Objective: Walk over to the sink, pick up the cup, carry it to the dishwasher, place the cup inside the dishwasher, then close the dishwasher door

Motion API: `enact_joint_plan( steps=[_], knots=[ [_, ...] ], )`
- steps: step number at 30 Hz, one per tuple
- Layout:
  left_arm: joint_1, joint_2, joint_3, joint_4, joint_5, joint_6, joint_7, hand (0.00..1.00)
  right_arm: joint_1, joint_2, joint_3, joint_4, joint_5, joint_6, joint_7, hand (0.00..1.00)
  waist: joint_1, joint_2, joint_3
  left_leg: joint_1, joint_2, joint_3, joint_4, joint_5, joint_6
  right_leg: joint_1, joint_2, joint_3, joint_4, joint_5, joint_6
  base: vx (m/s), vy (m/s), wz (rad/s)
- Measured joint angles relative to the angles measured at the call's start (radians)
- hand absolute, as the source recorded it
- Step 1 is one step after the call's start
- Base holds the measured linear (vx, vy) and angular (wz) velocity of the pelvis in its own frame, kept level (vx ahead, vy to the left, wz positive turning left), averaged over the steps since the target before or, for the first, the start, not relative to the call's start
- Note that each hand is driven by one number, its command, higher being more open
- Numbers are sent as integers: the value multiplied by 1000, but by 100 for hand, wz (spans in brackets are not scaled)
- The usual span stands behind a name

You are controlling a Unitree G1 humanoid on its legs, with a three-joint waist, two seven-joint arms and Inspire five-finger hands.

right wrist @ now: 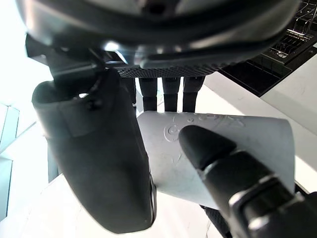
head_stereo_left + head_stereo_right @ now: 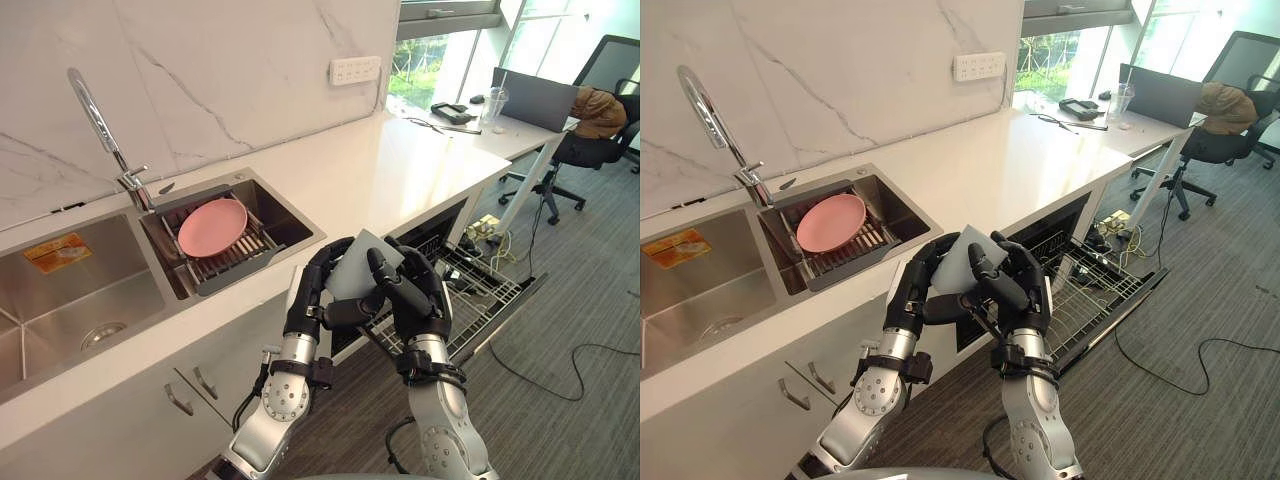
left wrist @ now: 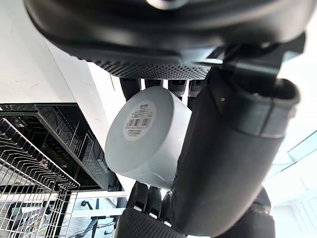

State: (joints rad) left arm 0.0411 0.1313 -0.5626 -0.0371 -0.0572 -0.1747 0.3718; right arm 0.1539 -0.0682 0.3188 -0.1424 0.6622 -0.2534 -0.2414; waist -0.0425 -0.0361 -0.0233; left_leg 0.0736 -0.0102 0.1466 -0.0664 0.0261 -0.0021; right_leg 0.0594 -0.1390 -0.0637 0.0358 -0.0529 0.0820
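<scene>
Clasping the pale grey cup (image 2: 358, 264) between left hand (image 2: 308, 296) and right hand (image 2: 421, 296), curling both hands' fingers round it, near the pulled-out dishwasher rack (image 2: 482, 298).

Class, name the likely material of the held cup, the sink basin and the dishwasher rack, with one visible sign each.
Cup: matt pale grey, smooth, uniform; probably plastic, possibly ceramic. Sink basin: brushed stainless steel, by its dull silver sheen. Dishwasher rack: thin coated metal wire grid.

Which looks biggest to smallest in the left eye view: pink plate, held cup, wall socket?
1. pink plate
2. cup, nearly alike: partly covered and nearer the camera, so unsure
3. wall socket, clearly smallest
</scene>
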Motion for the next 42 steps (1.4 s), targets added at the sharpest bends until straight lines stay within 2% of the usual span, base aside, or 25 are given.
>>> enact_joint_plan(
  steps=[6,12,21,31,38,42],
  knots=[
    [2,-8,-7,-9,0,0,-14,90,-39,46,-36,-2,-39,2,10,30,1,-1,1,1,0,-1,-2,0,0,1,0,-2,0,0,0,0,0,0],
    [40,-36,42,-64,-31,-3,-73,90,-39,80,-124,-2,-77,6,19,30,2,-2,5,8,0,-3,-8,0,0,8,0,-7,-2,0,0,0,0,0],
    [75,-40,166,-105,-112,-4,-98,90,-38,87,-249,-2,-98,6,20,30,0,-2,30,15,1,-9,-20,4,-1,12,2,-16,-5,0,1,0,0,1],
    [148,-52,193,-128,-162,-7,-159,90,-31,88,-343,-2,-159,13,22,30,1,-1,39,11,1,-20,-20,4,-1,19,1,-28,-14,0,1,-3,-9,3],
    [222,-36,191,-100,-242,-6,-270,90,-23,68,-449,-2,-185,20,22,30,-1,3,56,7,1,-21,-20,4,-1,17,2,-30,-16,-1,2,0,0,0],
    [242,-29,192,-5,-261,-5,-319,90,-5,66,-487,-1,-185,26,24,30,-1,7,64,6,1,-21,-20,4,-1,16,2,-30,-17,-1,3,0,0,0]
  ],
)
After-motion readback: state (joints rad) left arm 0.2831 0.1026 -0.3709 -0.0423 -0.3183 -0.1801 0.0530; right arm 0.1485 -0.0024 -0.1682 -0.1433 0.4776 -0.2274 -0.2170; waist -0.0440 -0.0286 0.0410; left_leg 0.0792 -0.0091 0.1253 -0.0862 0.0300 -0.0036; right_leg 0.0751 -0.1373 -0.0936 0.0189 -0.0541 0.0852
